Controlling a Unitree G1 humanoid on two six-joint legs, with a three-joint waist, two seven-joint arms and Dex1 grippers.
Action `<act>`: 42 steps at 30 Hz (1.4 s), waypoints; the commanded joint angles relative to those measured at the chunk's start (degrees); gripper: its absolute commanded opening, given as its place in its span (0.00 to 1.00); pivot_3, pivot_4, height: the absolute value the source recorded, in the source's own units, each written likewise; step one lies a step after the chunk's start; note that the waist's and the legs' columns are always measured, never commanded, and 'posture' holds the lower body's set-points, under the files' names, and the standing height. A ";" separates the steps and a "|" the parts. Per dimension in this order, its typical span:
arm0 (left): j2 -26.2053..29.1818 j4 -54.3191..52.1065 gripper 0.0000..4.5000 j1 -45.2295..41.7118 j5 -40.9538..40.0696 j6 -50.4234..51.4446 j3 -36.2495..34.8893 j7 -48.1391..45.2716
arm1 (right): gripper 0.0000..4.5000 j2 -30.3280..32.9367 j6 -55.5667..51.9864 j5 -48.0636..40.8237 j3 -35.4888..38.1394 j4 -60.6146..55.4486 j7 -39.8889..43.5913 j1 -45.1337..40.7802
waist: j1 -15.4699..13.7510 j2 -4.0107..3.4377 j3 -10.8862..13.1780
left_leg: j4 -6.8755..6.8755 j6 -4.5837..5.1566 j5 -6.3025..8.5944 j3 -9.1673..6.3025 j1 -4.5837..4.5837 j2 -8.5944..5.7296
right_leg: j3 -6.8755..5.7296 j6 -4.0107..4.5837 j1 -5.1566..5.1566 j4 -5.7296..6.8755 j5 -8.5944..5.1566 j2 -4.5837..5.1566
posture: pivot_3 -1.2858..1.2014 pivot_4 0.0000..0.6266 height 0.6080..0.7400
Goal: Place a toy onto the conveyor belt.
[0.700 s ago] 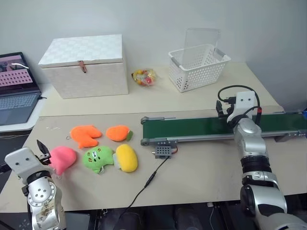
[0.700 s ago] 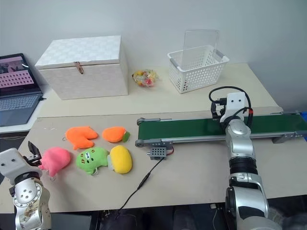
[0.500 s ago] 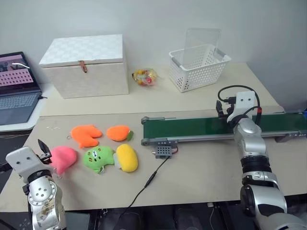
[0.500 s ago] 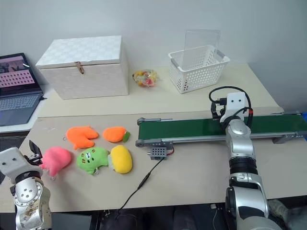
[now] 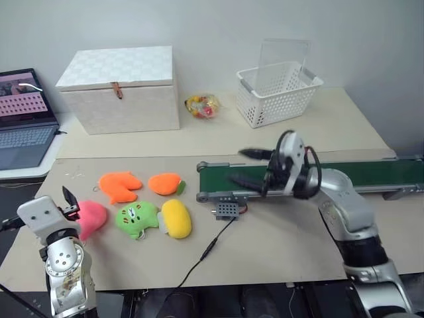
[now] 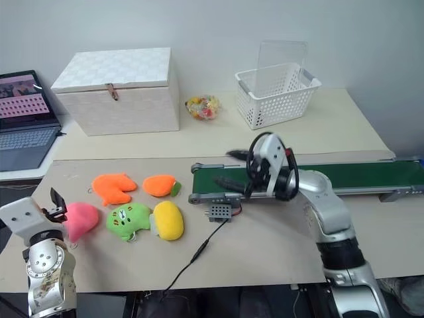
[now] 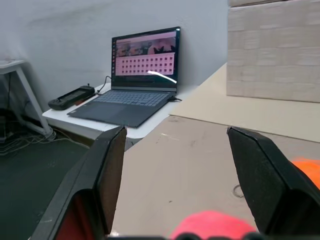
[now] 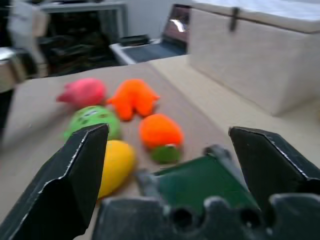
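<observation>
Left eye view: left hand hovering partly open and empty at the counter's near left corner, just beside the pink toy, which is lying on the counter at the left end of the plush group, next to the green plush and well apart from the conveyor belt. Right hand hanging over the belt's left end, fingers spread wide, gripping nothing, pointing toward the orange plush toys and the yellow plush.
</observation>
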State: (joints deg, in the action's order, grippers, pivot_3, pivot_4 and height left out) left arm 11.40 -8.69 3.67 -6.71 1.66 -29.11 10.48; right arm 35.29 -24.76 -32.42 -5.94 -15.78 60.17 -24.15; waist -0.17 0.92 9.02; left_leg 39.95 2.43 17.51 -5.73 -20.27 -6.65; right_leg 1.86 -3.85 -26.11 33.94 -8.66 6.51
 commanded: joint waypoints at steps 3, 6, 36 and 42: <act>-2.25 -3.21 0.76 0.27 -10.04 1.70 -5.49 -0.34 | 1.00 0.15 -0.53 -0.44 0.12 -1.04 2.09 -1.27 | 0.07 0.05 0.00 | -0.01 -0.02 0.01 0.05 0.05 0.09 | 0.00 0.05 -0.02 0.05 0.03 -0.04 | 0.52 0.24 1.00; -5.08 -2.58 0.76 0.72 -31.79 12.25 -10.72 -4.58 | 1.00 -0.48 -0.02 0.86 -0.62 -0.22 1.84 -1.17 | 0.04 0.05 0.00 | -0.03 -0.05 0.02 0.08 0.07 0.28 | -0.03 0.14 -0.04 0.07 0.09 -0.14 | 0.52 0.24 1.00; -4.49 7.28 0.76 0.43 -52.95 27.41 -8.26 -19.82 | 1.00 -2.26 -0.03 5.09 0.32 1.95 -3.86 -0.15 | -1.21 -0.08 -0.06 | 0.00 -0.36 -0.07 0.10 0.06 0.37 | -0.07 0.34 -0.04 0.02 0.18 -0.30 | 0.52 0.24 1.00; -5.20 6.22 0.76 1.70 -52.66 27.52 -7.36 -19.69 | 1.00 -2.42 0.20 5.78 -0.01 2.48 -4.52 -0.14 | -0.73 -0.07 -0.06 | 0.02 -0.33 -0.05 0.10 0.07 0.39 | -0.06 0.35 -0.01 0.03 0.18 -0.30 | 0.52 0.24 1.00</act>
State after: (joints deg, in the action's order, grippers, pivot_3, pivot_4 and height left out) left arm 6.39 -1.24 4.82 -58.83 28.82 -37.01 -9.38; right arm 32.96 -25.63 -26.55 -7.45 -12.84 56.04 -24.07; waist -0.90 0.85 8.96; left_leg 39.97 2.10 17.46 -5.63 -20.19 -6.26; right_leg 1.80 -3.50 -26.12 33.97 -8.48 6.21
